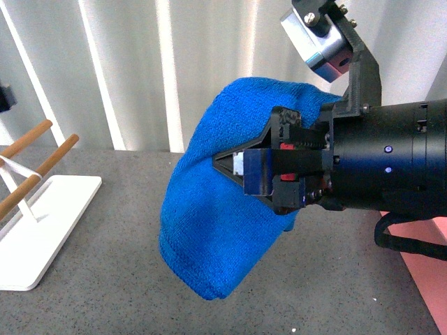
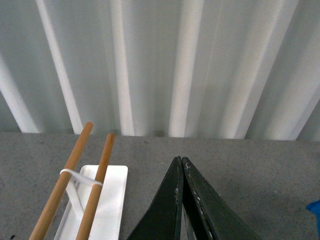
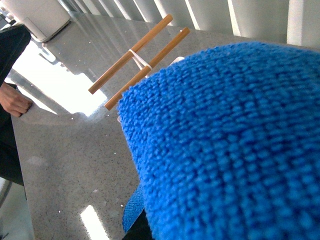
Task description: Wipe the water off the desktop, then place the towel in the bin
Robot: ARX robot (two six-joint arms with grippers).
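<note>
My right gripper (image 1: 230,166) is shut on the towel (image 1: 209,209), a bright blue terry cloth that hangs draped over its fingers, lifted above the desktop (image 1: 119,279). In the right wrist view the towel (image 3: 230,145) fills most of the picture and hides the jaws. The bin (image 1: 429,269) shows as a salmon-pink strip at the right edge, partly behind the right arm. My left gripper (image 2: 181,161) is shut with nothing in it, its black fingers pressed together above the desktop (image 2: 250,175). I see no water on the grey surface.
A white rack (image 1: 42,223) with wooden rods stands at the left of the desktop, also visible beside the left gripper as the rack (image 2: 107,195). A corrugated white wall (image 1: 140,70) runs behind. A person's hand (image 3: 15,100) rests at the desktop's edge.
</note>
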